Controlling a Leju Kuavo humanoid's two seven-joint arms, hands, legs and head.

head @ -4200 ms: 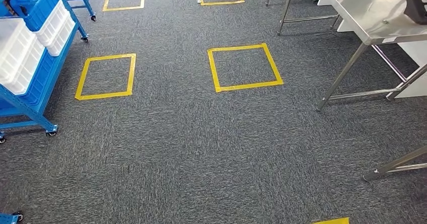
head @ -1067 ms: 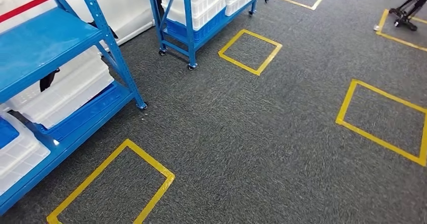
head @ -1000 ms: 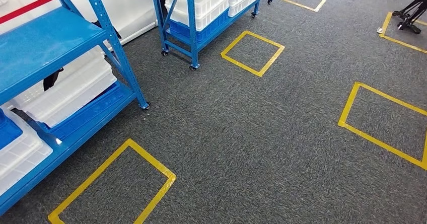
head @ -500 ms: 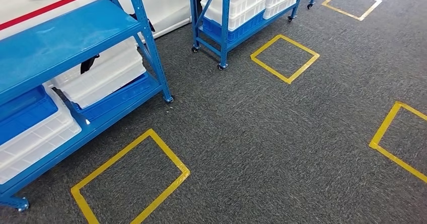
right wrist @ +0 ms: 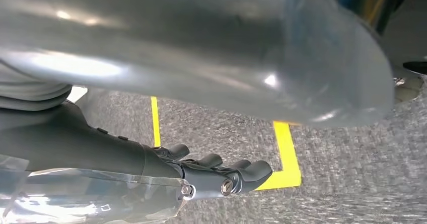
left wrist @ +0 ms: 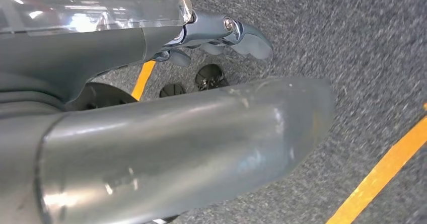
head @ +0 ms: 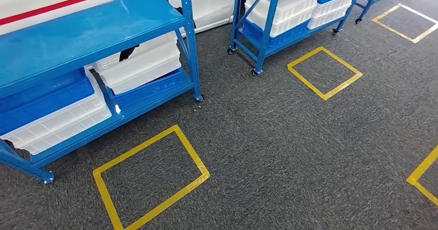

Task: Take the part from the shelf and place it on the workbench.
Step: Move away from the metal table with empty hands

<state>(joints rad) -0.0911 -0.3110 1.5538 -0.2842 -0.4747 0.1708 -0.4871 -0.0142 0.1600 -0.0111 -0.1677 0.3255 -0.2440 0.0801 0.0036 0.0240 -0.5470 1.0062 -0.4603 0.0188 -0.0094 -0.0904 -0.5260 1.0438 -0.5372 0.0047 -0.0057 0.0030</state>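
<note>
Left wrist view has the left hand (left wrist: pixel 221 32) hanging over grey carpet (left wrist: pixel 362 43), its dark fingers (left wrist: pixel 246 35) lying loosely side by side with nothing in them, the thick grey thumb (left wrist: pixel 201 148) crossing most of the frame. A strip of yellow tape (left wrist: pixel 382 171) runs across the carpet beyond it. In the right wrist view the right hand (right wrist: pixel 221 176) hangs the same way, fingers (right wrist: pixel 252 171) slightly bent, apart and empty, above the corner of a yellow tape square (right wrist: pixel 287 158).

From the head view, a blue shelf (head: pixel 88 33) stands at the left, its top board bare and glossy. Below it sit a blue bin (head: pixel 41 93) stacked on a white bin (head: pixel 57 124), and beside them another stack of white bins (head: pixel 139 64) with something dark (head: pixel 129 53) in the top one; whether that is the part I cannot tell. A taped square (head: pixel 150 178) lies on the floor just in front of this shelf. A second blue shelf (head: pixel 263 28) on castors further right carries white bins (head: pixel 284 5), with its own taped square (head: pixel 324 72) before it.
</note>
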